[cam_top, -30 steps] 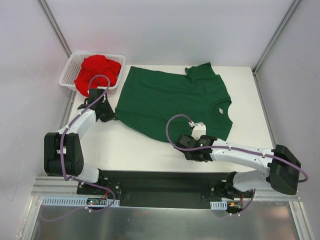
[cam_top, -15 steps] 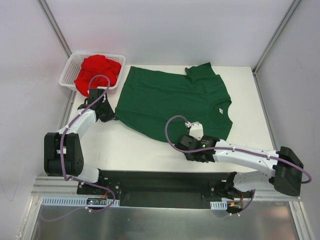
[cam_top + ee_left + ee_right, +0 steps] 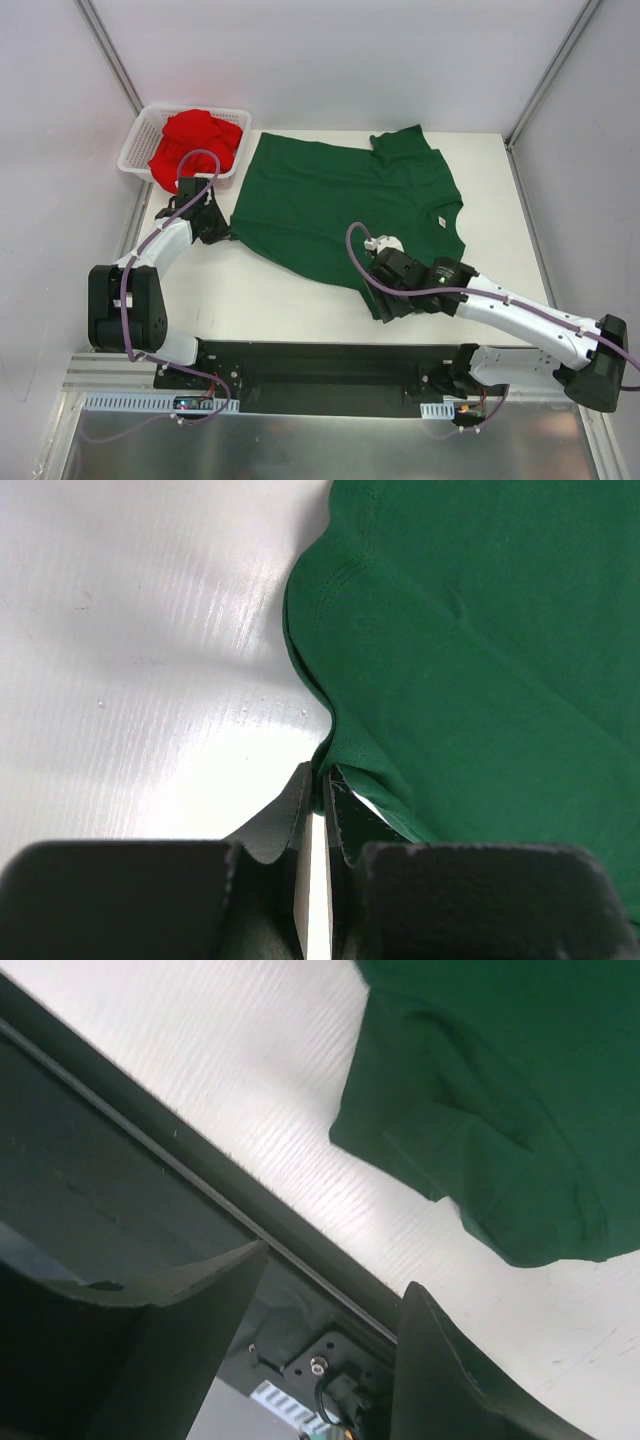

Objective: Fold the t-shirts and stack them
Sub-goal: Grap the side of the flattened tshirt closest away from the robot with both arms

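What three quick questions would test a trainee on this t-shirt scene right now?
1. Fill in: the right hand is ____ (open or shut).
2. Which one pinches the edge of the green t-shirt? A: left hand. B: right hand. C: both.
3. True or false: the red t-shirt lies in the basket.

Key: 1 open; 2 A; 3 true.
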Controlling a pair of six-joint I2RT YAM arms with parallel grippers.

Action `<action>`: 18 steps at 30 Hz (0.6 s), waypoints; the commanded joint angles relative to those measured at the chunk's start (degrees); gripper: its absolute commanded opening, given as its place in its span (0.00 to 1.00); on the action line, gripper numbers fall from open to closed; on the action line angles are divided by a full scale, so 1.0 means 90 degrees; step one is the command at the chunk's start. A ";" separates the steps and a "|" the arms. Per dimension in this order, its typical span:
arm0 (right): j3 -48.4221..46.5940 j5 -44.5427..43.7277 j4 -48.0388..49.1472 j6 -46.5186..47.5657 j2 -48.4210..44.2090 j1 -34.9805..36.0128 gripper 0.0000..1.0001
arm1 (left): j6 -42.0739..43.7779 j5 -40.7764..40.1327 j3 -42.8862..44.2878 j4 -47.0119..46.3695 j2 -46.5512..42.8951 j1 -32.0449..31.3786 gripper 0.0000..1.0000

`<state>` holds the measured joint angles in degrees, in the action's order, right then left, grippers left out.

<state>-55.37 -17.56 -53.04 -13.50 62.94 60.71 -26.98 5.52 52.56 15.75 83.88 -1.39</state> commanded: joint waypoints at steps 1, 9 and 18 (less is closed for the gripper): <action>-0.0254 0.0857 -0.0435 0.1030 0.0126 -0.0066 0.63 | 0.0059 -0.0037 0.0020 0.0047 -0.0189 0.0066 0.00; 0.0010 0.1423 -0.0338 0.1451 0.0136 -0.0221 0.64 | 0.0049 -0.0047 0.0000 0.0047 -0.0218 0.0066 0.00; 0.0059 0.1902 0.0160 0.1841 0.0896 -0.0271 0.65 | 0.0049 -0.0047 -0.0049 0.0047 -0.0238 0.0066 0.00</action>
<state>-55.20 -2.94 -54.61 0.58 67.48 58.57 -26.98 5.52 52.56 15.75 83.85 -1.39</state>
